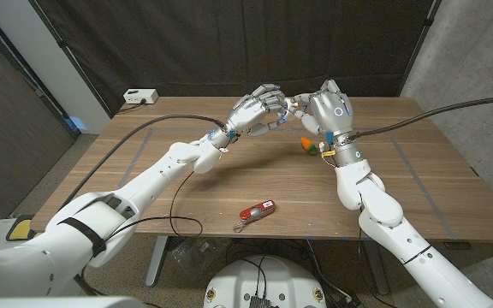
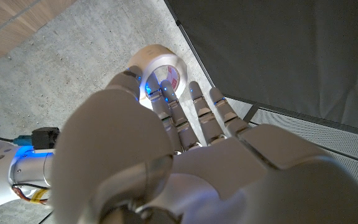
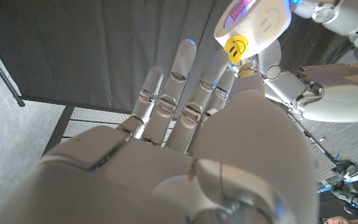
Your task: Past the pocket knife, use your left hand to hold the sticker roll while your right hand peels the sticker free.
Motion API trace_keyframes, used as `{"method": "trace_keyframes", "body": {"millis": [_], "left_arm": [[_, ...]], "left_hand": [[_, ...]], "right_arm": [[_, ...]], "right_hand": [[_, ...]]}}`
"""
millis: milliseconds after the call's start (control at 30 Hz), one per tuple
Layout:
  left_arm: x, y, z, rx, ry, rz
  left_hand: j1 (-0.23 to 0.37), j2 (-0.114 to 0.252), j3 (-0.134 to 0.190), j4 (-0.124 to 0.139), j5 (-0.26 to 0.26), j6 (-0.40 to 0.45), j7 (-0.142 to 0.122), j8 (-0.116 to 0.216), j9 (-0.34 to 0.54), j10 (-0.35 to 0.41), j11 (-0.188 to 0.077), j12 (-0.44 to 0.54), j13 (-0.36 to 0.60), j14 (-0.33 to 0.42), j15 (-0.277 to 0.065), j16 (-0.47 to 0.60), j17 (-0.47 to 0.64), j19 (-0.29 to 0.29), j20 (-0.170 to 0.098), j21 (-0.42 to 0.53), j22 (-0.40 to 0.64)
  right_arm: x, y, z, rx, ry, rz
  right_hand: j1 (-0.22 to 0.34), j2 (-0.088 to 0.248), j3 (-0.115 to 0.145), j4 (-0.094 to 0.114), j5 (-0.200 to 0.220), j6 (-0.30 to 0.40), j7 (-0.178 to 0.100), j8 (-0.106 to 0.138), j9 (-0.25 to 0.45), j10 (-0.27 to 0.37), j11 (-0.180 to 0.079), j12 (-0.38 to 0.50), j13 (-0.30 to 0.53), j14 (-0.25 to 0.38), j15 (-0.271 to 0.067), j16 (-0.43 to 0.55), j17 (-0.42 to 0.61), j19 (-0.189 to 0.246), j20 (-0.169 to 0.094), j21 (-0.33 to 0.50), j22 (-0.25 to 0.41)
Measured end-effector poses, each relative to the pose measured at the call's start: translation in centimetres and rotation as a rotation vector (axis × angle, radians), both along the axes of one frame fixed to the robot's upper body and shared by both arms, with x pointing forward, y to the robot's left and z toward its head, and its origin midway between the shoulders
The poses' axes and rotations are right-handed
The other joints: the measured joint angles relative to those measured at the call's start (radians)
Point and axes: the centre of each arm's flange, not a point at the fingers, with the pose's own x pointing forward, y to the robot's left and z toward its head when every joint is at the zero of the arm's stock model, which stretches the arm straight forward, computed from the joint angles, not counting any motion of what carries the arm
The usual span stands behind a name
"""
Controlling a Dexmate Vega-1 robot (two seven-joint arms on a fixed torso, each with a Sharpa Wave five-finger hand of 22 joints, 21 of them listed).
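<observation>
- The fingers (image 2: 166, 109) of the left hand (image 1: 259, 109) curl around the sticker roll (image 2: 160, 71); the left wrist view shows them clamped on its white rim, its hollow core facing the camera.
- The fingers (image 3: 185, 81) of the right hand (image 1: 325, 107) reach up spread apart in the right wrist view; the thumb and one fingertip meet at a yellow smiley sticker (image 3: 235, 45) on the white strip (image 3: 253, 20) of the roll, pinching it.
- The head view shows what the wrist views do not: both hands raised above the far side of the bench (image 1: 144, 184), fingertips touching each other, with the roll mostly hidden between them.
- The pocket knife (image 1: 256, 211), red, lies on the bench near the front edge, well apart from the hands.
- Small orange and green items (image 1: 309, 146) sit on the bench just below the right hand; what they are cannot be told.
- A white box (image 1: 140, 97) sits on the bench's far left corner.
</observation>
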Motion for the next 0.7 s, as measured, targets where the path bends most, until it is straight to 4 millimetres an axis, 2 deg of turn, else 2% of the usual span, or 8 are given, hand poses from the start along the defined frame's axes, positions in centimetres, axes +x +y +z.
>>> {"method": "trace_keyframes", "body": {"millis": [200,333,400,467,600,700], "left_arm": [[-0.30,-0.02,0.06,-0.006,-0.003,-0.009],[-0.44,-0.03,0.08,-0.007,-0.005,-0.013],[-0.48,-0.03,0.05,-0.007,-0.005,-0.014],[-0.51,-0.02,0.05,-0.007,-0.006,-0.015],[-0.58,0.00,0.07,-0.007,-0.007,-0.016],[-0.65,0.00,0.09,-0.006,-0.010,-0.017]], "left_hand": [[0.000,0.000,0.000,0.000,0.000,0.000,0.000,0.000,0.000,0.000,0.000,0.000,0.000,0.000,0.000,0.000,0.005,0.000,0.000,0.004,0.000],[0.000,0.000,0.000,0.000,-0.001,0.001,0.001,0.000,0.000,0.002,0.001,0.000,0.000,0.000,0.000,0.000,0.005,0.000,0.000,0.004,0.000],[0.000,0.000,0.000,0.000,-0.001,0.001,0.001,0.000,0.000,0.002,0.002,0.000,0.000,0.000,0.000,0.000,0.005,0.000,0.000,0.004,0.000],[0.000,0.000,0.000,0.000,-0.001,0.001,0.001,0.000,0.000,0.002,0.002,0.000,0.000,0.000,0.000,0.000,0.005,0.000,0.000,0.006,0.000],[0.000,0.000,-0.003,0.003,-0.001,0.001,0.001,0.000,0.000,0.002,0.002,0.000,0.000,0.000,0.000,0.000,0.005,0.000,0.000,0.008,0.000],[0.000,0.000,-0.003,0.003,-0.004,0.001,0.001,0.000,0.000,0.001,0.001,0.000,0.000,0.000,0.000,0.000,0.005,-0.004,0.004,0.008,0.000]], "right_arm": [[0.04,0.09,-0.09,-0.001,-0.013,0.000],[0.08,0.07,-0.12,-0.004,-0.013,-0.010],[0.11,0.06,-0.12,-0.006,-0.009,-0.015],[0.10,0.07,-0.11,-0.007,-0.008,-0.018],[0.14,0.09,-0.23,-0.007,-0.010,-0.018],[-0.14,0.09,-0.30,-0.001,-0.042,-0.004]], "right_hand": [[0.006,-0.006,-0.005,-0.005,0.008,0.011,0.002,0.000,0.000,0.009,0.002,0.008,0.003,0.003,-0.003,0.004,0.000,0.004,0.004,0.000,0.000],[-0.006,-0.018,-0.022,0.004,0.008,-0.038,0.004,-0.023,-0.003,-0.031,-0.001,-0.009,0.003,-0.001,0.001,0.004,-0.005,-0.006,0.002,0.000,-0.001],[-0.006,-0.018,-0.025,0.003,0.010,-0.038,0.003,-0.023,-0.006,-0.025,0.004,-0.010,0.001,-0.003,0.003,0.004,-0.005,-0.006,0.002,0.000,-0.002],[-0.001,-0.013,-0.024,0.003,0.018,0.002,0.004,-0.008,-0.005,0.003,0.005,0.004,0.001,-0.003,0.003,0.007,-0.008,-0.006,0.002,0.006,0.000],[0.053,0.023,-0.002,-0.020,0.025,0.102,0.002,0.032,0.008,0.074,0.007,0.042,0.014,0.028,-0.006,0.023,-0.008,0.014,-0.001,0.018,0.000],[0.062,0.032,0.002,-0.023,0.025,0.138,0.003,0.043,0.008,0.102,0.008,0.051,0.015,0.047,-0.015,0.030,-0.008,0.025,0.000,0.019,0.000]]}}
